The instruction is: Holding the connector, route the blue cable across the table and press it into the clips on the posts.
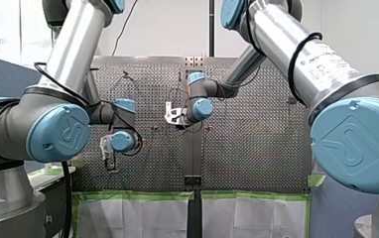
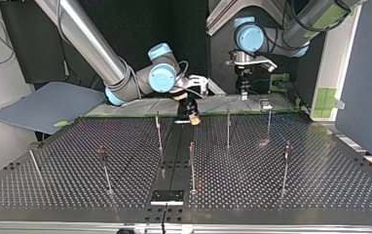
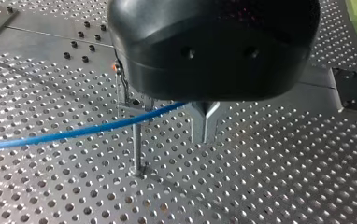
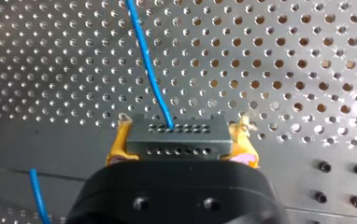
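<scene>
My right end effector (image 4: 180, 140) is clamped on the grey connector (image 4: 186, 145), one yellow pad against each end of the block. The blue cable (image 4: 148, 70) leaves the connector's face and runs straight ahead of the fingers over the perforated bench (image 4: 284, 60).

My left end effector (image 3: 204, 135) has its metal fingers drawn together at the tips. In the left wrist view the cable comes slanting up to them and passes out of sight under the black housing. It seems to be held between them, though the contact itself is hidden.

Just beside those fingers stands a thin post (image 3: 137, 149) with a clip (image 3: 129, 108) at its head. The cable crosses the post at clip height, touching or nearly touching it. Whether it is seated in the clip cannot be told.

The coming move turns on this:
- The cable's long axis runs from my left end effector past the clip and on across the bench, roughly square to the upright post.
- My left arm is much the nearer to this post, so the press would fall to it while my right holds the connector steady.
- In the top view the other posts stand further out across the bench, well apart, and I can make out no cable in them.
</scene>
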